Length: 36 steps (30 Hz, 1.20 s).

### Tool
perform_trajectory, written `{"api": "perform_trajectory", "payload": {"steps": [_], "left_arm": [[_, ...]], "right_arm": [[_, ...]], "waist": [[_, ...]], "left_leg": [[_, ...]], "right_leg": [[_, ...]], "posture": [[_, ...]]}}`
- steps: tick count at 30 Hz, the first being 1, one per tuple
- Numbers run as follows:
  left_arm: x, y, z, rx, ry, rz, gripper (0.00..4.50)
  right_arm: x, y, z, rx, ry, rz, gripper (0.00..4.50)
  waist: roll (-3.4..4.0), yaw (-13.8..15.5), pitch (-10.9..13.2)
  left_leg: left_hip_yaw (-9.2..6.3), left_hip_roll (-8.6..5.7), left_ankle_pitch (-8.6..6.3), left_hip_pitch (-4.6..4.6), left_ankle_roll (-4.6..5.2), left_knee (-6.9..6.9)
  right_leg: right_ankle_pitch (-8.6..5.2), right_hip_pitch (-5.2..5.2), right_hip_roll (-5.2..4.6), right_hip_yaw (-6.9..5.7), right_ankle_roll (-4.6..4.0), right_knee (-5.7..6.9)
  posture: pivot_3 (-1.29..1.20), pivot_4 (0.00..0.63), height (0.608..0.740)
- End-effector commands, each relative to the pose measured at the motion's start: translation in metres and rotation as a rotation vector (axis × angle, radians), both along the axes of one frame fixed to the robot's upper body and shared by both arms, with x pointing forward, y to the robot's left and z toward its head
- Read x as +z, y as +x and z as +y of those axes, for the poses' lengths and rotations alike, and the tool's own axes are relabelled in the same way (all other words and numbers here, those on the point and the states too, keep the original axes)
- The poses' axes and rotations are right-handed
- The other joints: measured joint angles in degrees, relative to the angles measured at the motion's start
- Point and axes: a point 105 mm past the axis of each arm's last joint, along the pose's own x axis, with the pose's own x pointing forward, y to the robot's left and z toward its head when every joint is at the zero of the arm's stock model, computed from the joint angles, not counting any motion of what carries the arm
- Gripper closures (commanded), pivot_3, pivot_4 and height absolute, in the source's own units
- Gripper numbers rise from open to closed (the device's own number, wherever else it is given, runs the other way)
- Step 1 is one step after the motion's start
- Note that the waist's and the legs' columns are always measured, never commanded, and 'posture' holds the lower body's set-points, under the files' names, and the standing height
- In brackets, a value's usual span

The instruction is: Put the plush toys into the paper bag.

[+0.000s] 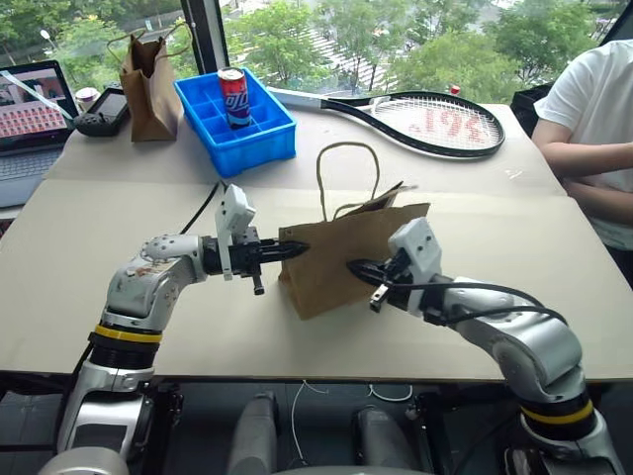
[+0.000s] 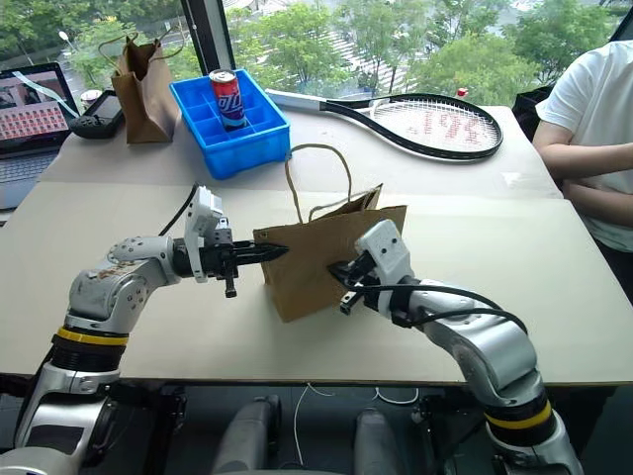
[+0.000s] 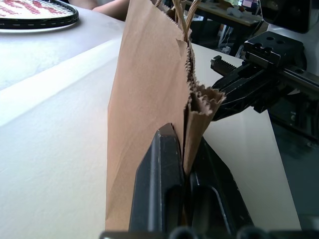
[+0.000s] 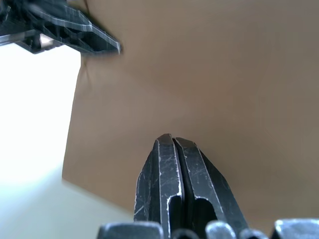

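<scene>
Head views: paper bag (image 1: 341, 259) upright on table (image 1: 119, 247), near front edge. Left gripper (image 1: 295, 249) clamped on bag's side rim; right gripper (image 1: 358, 267) closed, tips against bag's front face, holding nothing. You likely need mouth opened: keep left pinch firm, pull rim outward, avoid tipping bag.

Left wrist view: fingers (image 3: 158, 174) pinch folded gusset edge; crease looks shut, so spread gently, don't tear.

Right wrist view: closed fingertips (image 4: 169, 144) at brown panel. Plush toys' whereabouts: can't tell.
</scene>
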Motion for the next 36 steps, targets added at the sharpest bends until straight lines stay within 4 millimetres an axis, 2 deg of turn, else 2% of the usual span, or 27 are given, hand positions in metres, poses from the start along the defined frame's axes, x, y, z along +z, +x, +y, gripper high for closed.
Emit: {"api": "perform_trajectory", "payload": {"steps": [1, 4, 9, 16, 19, 23, 30, 31, 32, 33, 36], "left_arm": [[0.022, 0.000, -0.002, -0.098, -0.013, -0.088, 4.41], [0.032, -0.004, -0.001, -0.208, -0.030, -0.112, 4.41], [0.029, -0.010, 0.001, -0.360, 0.021, -0.124, 4.41], [0.012, -0.003, 0.004, -0.413, 0.088, -0.157, 4.41], [0.006, -0.001, 0.010, -0.393, 0.096, -0.077, 4.41], [0.003, -0.003, 0.020, -0.365, 0.092, -0.014, 3.47], [0.023, -0.013, 0.055, -0.215, 0.019, 0.020, 0.77], [0.024, -0.015, 0.062, -0.184, 0.023, 0.019, 0.59], [0.025, -0.019, 0.068, -0.154, 0.027, 0.020, 0.16], [0.026, -0.021, 0.075, -0.121, 0.030, 0.024, 0.06], [0.020, -0.031, 0.097, -0.009, 0.040, 0.057, 0.00]], "right_arm": [[0.010, -0.024, -0.038, -0.003, -0.047, 0.026, 4.50], [0.013, -0.045, -0.071, -0.039, -0.095, 0.100, 4.50], [0.021, -0.060, -0.096, -0.089, -0.136, 0.131, 4.50], [0.020, -0.065, -0.099, -0.117, -0.141, 0.122, 4.50], [0.021, -0.064, -0.099, -0.123, -0.142, 0.113, 4.50], [0.021, -0.063, -0.103, -0.120, -0.149, 0.117, 4.50], [0.032, -0.056, -0.108, -0.029, -0.122, 0.017, 4.50], [0.033, -0.055, -0.112, -0.030, -0.100, 0.008, 4.50], [0.031, -0.055, -0.115, -0.030, -0.100, 0.004, 4.50], [0.027, -0.056, -0.119, -0.027, -0.116, 0.005, 4.50], [0.019, -0.059, -0.127, -0.022, -0.118, 0.018, 3.71]], "waist": [[-0.01, 0.14, 0.01], [0.01, 0.11, 0.02], [0.01, -0.68, 0.02], [0.00, -0.44, 0.02], [0.00, -0.45, 0.03], [0.00, -0.46, 0.02], [0.00, -0.85, 0.02], [0.00, -0.81, 0.02], [0.00, -0.83, 0.02], [0.00, -0.93, 0.02], [0.00, -0.88, 0.02]], "left_leg": [[0.00, 0.00, 0.00, 0.01, 0.00, 0.00], [0.00, 0.02, 0.00, 0.04, 0.00, -0.01], [-0.03, 0.02, 0.00, 0.12, 0.01, 0.00], [-0.06, 0.00, 0.00, 0.10, 0.01, 0.06], [-0.06, 0.00, 0.01, 0.06, 0.02, 0.07], [-0.08, 0.00, 0.01, 0.07, 0.02, 0.07], [-0.09, 0.02, 0.01, 0.08, 0.02, 0.03], [-0.09, 0.01, 0.01, 0.09, 0.02, 0.03], [-0.10, 0.01, 0.01, 0.09, 0.02, 0.04], [-0.10, 0.01, 0.01, 0.09, 0.02, 0.04], [-0.08, 0.01, 0.00, 0.10, 0.01, 0.03]], "right_leg": [[-0.01, 0.00, 0.00, 0.00, 0.00, 0.00], [-0.04, -0.02, 0.01, 0.00, 0.06, 0.01], [-0.15, 0.03, 0.02, 0.04, 0.26, 0.01], [-0.20, 0.05, 0.02, 0.04, 0.34, 0.00], [-0.20, 0.03, 0.02, 0.04, 0.34, 0.00], [-0.20, 0.03, 0.02, 0.04, 0.34, 0.02], [-0.21, 0.02, 0.02, 0.03, 0.35, 0.03], [-0.21, 0.02, 0.02, 0.03, 0.35, 0.03], [-0.21, 0.02, 0.03, 0.02, 0.36, 0.03], [-0.21, 0.04, 0.02, 0.02, 0.36, 0.02], [-0.22, 0.03, 0.01, 0.02, 0.36, 0.02]], "posture": [[0.00, 0.150, 0.734], [0.00, 0.150, 0.734], [0.00, 0.150, 0.734], [0.00, 0.150, 0.734], [0.00, 0.150, 0.734], [0.00, 0.150, 0.734], [0.00, 0.150, 0.734], [0.00, 0.150, 0.734], [0.00, 0.150, 0.734], [0.00, 0.150, 0.734], [0.00, 0.150, 0.734]]}}
